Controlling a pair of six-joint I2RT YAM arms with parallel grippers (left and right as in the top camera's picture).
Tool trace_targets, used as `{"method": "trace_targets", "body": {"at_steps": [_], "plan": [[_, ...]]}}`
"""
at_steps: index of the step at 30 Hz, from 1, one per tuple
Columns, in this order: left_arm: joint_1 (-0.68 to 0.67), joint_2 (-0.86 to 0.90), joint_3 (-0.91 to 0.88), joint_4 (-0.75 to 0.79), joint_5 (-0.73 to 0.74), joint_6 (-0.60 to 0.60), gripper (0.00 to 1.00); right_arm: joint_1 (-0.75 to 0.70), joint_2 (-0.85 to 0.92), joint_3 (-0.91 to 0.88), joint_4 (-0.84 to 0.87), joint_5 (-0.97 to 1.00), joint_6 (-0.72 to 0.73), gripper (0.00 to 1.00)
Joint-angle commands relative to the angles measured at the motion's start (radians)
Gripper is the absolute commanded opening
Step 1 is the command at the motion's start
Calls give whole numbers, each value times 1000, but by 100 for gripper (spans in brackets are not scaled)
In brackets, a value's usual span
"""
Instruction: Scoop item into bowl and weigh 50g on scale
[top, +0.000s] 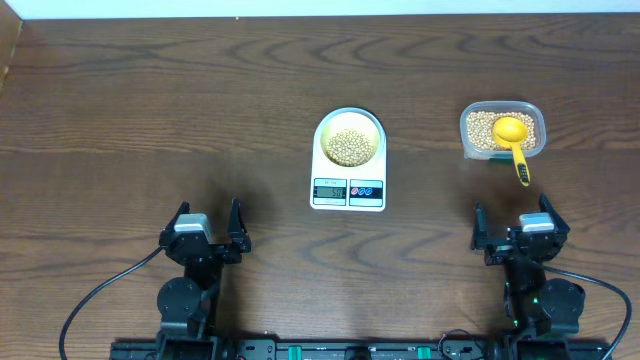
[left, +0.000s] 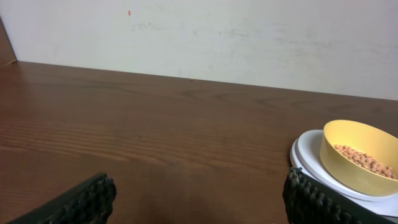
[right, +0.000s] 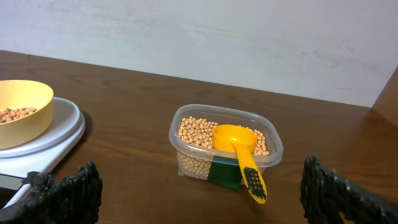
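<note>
Dark brown wood-grain table (top: 150, 120) holds a flat white plastic digital scale (top: 348, 190) at its centre. On the scale stands a small round pale-yellow bowl (top: 323, 135) part-filled with smooth tan round beans (top: 348, 146). The left gripper (top: 208, 212) and right gripper (top: 512, 212) are near the front edge, fingers spread and empty. The display is unreadable, so any top-up should be small and tipped slowly, since the beans roll. A glossy yellow plastic scoop (top: 515, 148) lies in the clear rounded plastic container (top: 464, 130), its handle over the near rim.

The dark wooden worktop (top: 150, 120) lies open left of the white flat digital scale (top: 348, 176), which carries the pale-yellow round bowl (top: 350, 119). A bare strip separates the scale from the clear plastic container (top: 500, 105), whose yellow plastic scoop (top: 516, 150) overhangs toward the right hand (top: 512, 215).
</note>
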Motion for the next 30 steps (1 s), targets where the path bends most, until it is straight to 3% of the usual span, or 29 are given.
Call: {"method": "trace_targets", "body": {"at_steps": [1, 11, 20, 30], "plan": [[5, -6, -16, -42, -29, 9, 88, 13, -8, -1, -11, 37, 21, 99], [5, -6, -16, -42, -29, 9, 88, 12, -8, -1, -9, 100, 27, 99], [5, -6, -16, -42, -29, 9, 88, 11, -8, -1, 5, 230, 134, 99], [5, -6, -16, -42, -29, 9, 88, 11, -8, -1, 7, 220, 103, 99]]}}
